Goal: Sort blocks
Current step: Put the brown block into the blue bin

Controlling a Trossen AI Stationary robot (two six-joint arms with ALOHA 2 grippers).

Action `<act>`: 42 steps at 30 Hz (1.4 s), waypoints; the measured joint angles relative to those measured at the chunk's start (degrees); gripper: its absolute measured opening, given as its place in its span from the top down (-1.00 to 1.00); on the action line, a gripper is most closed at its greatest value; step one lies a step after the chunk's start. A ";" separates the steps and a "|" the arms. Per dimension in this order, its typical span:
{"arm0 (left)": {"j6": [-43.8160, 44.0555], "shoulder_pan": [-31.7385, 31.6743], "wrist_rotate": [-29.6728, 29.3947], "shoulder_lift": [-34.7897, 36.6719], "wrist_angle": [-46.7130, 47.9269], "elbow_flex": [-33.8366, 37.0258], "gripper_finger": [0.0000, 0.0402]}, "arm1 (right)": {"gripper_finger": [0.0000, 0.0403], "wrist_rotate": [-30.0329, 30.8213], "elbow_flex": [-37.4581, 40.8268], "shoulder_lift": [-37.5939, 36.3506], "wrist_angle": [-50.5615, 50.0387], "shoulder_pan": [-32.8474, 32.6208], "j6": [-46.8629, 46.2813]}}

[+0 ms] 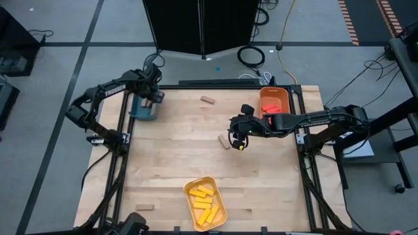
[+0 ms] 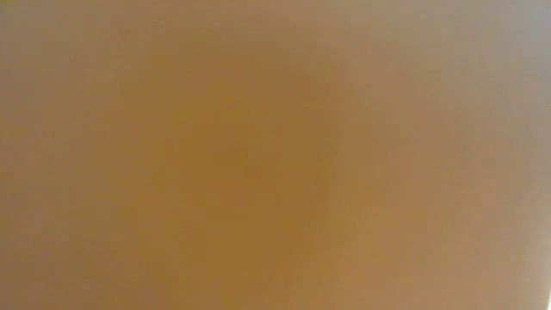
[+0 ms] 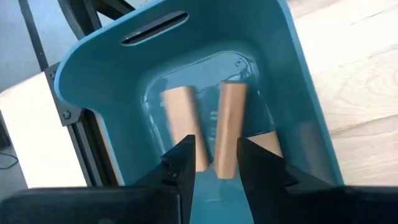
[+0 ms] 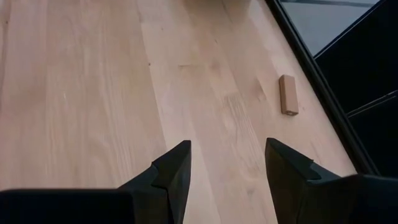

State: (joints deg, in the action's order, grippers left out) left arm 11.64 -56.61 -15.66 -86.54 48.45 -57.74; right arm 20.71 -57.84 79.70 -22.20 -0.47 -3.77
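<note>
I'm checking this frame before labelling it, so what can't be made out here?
- Low view: a plain orange-brown blur; nothing can be told.
- High view: the left gripper hides most of the inside of the teal tray.
- Left wrist view: a tan block lies between the fingers; contact is unclear.
- High view: the red blocks in the orange tray are too small to count.

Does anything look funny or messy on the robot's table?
Mostly tidy. A few plain wood blocks lie loose on the table, outside the trays; one sits by the right claw. The left claw is over the teal tray. The low camera shows only an orange blur.
</note>
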 joint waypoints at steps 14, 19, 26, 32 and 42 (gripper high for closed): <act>-4.92 0.02 -0.22 0.00 -1.89 -0.01 0.41 | 0.29 0.22 0.00 0.00 -0.32 0.26 0.10; -6.66 1.48 2.77 0.00 -6.95 -0.02 0.41 | 0.29 -0.48 0.00 0.00 0.10 3.81 1.61; -24.11 11.24 19.66 -1.57 -24.59 -0.04 0.41 | 0.29 -6.07 0.00 0.11 1.41 11.99 4.15; -31.98 18.92 14.34 -10.39 -31.27 -5.55 0.41 | 0.29 -9.55 0.00 0.13 0.18 14.36 1.74; -50.28 19.13 25.73 -34.18 -5.77 -35.13 0.41 | 0.29 -12.17 0.18 0.13 -4.72 13.25 -3.38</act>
State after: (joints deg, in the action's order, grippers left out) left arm -38.64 -37.48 10.07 -120.73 42.68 -92.86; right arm 8.53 -57.66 79.83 -26.93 12.78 -7.15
